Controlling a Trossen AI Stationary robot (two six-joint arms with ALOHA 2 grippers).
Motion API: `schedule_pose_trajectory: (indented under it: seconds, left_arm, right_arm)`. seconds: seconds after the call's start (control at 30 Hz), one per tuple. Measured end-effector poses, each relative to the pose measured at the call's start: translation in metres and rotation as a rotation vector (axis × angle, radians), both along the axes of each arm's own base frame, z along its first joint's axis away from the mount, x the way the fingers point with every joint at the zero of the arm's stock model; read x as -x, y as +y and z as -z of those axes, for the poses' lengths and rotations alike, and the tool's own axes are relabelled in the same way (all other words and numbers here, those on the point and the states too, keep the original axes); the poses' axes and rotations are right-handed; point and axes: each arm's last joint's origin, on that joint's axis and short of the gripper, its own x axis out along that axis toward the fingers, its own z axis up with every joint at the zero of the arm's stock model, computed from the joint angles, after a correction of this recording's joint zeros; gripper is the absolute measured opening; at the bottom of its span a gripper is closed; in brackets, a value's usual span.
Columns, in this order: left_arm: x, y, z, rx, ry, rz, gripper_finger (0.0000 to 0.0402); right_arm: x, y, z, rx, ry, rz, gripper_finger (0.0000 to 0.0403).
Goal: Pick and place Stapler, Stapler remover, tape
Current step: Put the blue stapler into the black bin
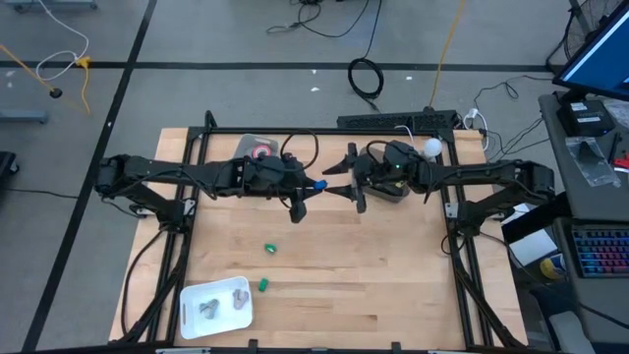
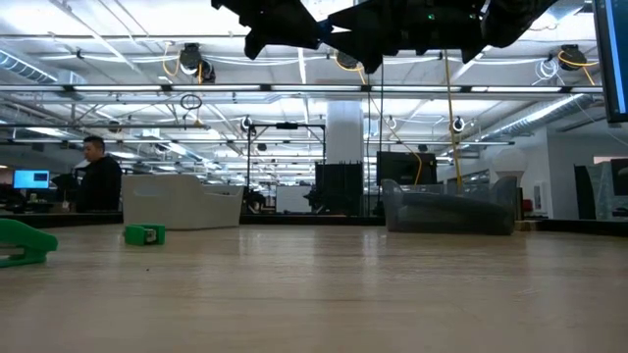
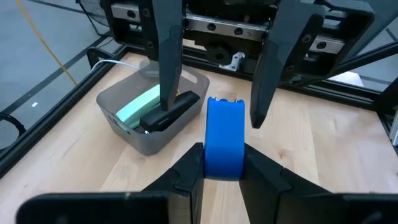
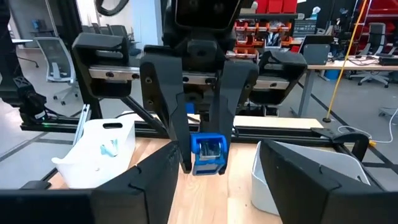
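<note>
Left hand pinching blue stapler remover mid-air, right hand spread opposite it

Four camera views of one two-arm workcell.

The high view looks straight down on the whole wooden table, arms entering from 9 and 3 o'clock. The low view sits at table-top level, facing across the surface into the room. Each wrist view looks forward, close, past its own fingers at the opposing gripper; both share the blue object held between them at table centre.
</note>
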Motion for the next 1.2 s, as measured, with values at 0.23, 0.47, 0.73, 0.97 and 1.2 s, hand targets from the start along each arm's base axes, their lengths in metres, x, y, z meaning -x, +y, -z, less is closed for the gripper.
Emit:
schedule_pose_trajectory:
  seconds: [0.23, 0.47, 0.73, 0.97, 1.2]
  left_arm:
    - [-0.001, 0.000, -0.002, -0.001, -0.019, 0.002, 0.0088]
    - [-0.002, 0.000, -0.004, -0.001, -0.051, 0.003, 0.0088]
    - [-0.013, -0.001, 0.009, 0.015, -0.027, 0.030, 0.0088]
    - [-0.016, 0.000, 0.011, 0.018, -0.027, 0.030, 0.0088]
    - [-0.016, 0.000, 0.011, 0.018, -0.028, 0.027, 0.0088]
  right_arm:
    - [-0.001, 0.004, -0.001, -0.001, -0.008, -0.014, 0.0202]
    - [-0.001, 0.004, -0.004, 0.007, -0.041, -0.014, 0.0187]
    - [-0.001, 0.004, -0.004, -0.020, -0.036, -0.015, 0.0158]
    - [-0.001, 0.004, 0.002, -0.034, 0.025, -0.013, 0.0150]
    - [-0.001, 0.003, 0.003, -0.036, 0.033, -0.011, 0.0166]
